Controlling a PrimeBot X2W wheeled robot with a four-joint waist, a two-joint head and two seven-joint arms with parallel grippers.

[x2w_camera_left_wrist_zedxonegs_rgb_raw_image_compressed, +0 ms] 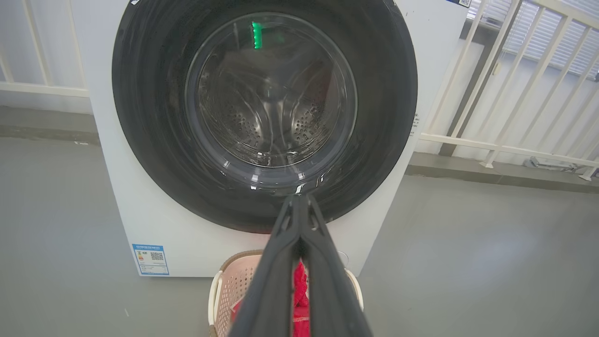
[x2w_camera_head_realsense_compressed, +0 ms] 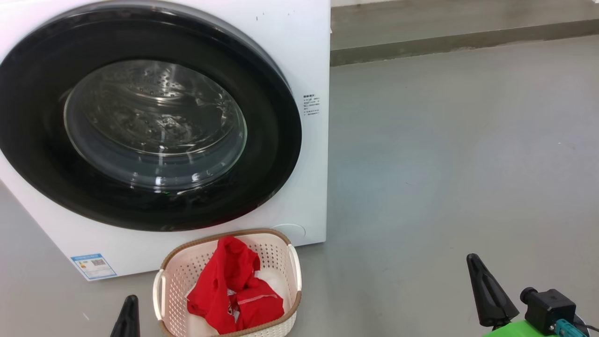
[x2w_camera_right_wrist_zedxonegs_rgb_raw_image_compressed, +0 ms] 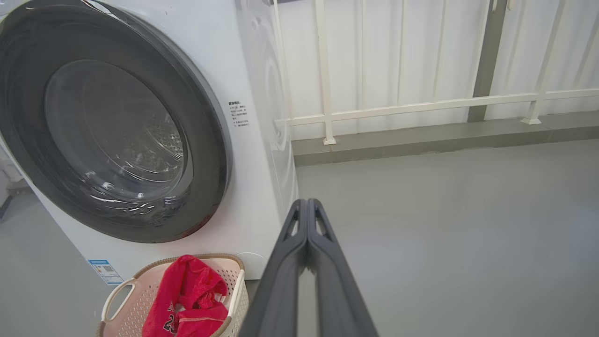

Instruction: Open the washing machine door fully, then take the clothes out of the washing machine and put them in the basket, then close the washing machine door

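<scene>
Looking down on the large white front-loading washing machine (x2w_camera_head_realsense_compressed: 306, 56), its big round glossy black-rimmed washing machine door (x2w_camera_head_realsense_compressed: 32, 140) lying flush against the front, seemingly shut, though hard to judge the latch from here. Peering through the bulging glass at the perforated steel drum (x2w_camera_head_realsense_compressed: 154, 107). Just in front of the machine, on the grey floor (x2w_camera_head_realsense_compressed: 444, 164), finding the small cream-white perforated plastic basket (x2w_camera_head_realsense_compressed: 180, 276) with its brown woven-look rim, standing upright. Inside it, spotting the bright red soft clothes (x2w_camera_head_realsense_compressed: 229, 285), bunched in a heap against the basket's walls. Over to the left hand (x2w_camera_left_wrist_zedxonegs_rgb_raw_image_compressed: 299, 202): long dark fingers narrow, pressed tip to tip, pointing toward the door's lower rim with the basket just beneath. And the right hand (x2w_camera_right_wrist_zedxonegs_rgb_raw_image_compressed: 307, 204): likewise pinched together, hovering over the floor off to the machine's right, apart from the basket
</scene>
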